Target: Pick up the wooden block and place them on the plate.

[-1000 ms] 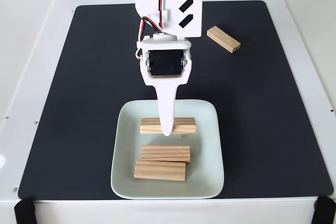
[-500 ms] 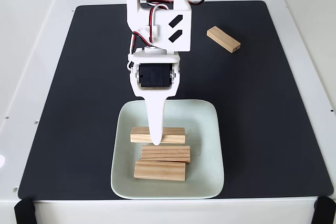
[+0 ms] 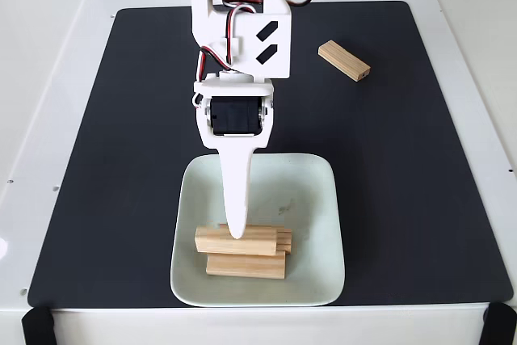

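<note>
black mat [image 3: 121, 159] lay flat on white table [image 3: 48, 78] | black clamps [image 3: 36, 325] sat at table's near corners

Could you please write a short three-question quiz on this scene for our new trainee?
1. True or false: every wooden block already lies on the plate.
2. Where is the gripper in the fixed view? A) above the black mat's far corner B) over the blocks at the plate's near side C) off the table
3. What does the lone block rest on?

Key:
1. False: one block lies apart from the plate.
2. B: its tip is at the released block, which lies over the other blocks on the plate.
3. The black mat, toward its upper right in the picture.
</note>
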Controlling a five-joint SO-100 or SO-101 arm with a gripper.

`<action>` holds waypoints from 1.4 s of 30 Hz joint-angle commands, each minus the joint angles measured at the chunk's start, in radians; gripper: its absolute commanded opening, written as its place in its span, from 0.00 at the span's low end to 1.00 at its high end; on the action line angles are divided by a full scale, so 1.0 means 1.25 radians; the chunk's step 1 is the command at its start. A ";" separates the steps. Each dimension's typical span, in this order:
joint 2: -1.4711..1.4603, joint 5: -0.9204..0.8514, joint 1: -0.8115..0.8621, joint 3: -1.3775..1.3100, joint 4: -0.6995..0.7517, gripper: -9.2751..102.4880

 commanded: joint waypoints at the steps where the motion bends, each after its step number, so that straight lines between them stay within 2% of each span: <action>1: 0.020 -0.005 -0.005 -0.028 -0.004 0.40; 9: 0.083 0.005 -0.012 -0.001 0.012 0.40; 15: 0.324 0.006 -0.029 0.254 0.077 0.38; 23: 0.685 0.006 -0.081 0.698 0.069 0.07; 36: 1.158 -0.006 -0.188 1.271 0.070 0.08; 42: 1.290 -0.006 -0.223 1.491 0.069 0.08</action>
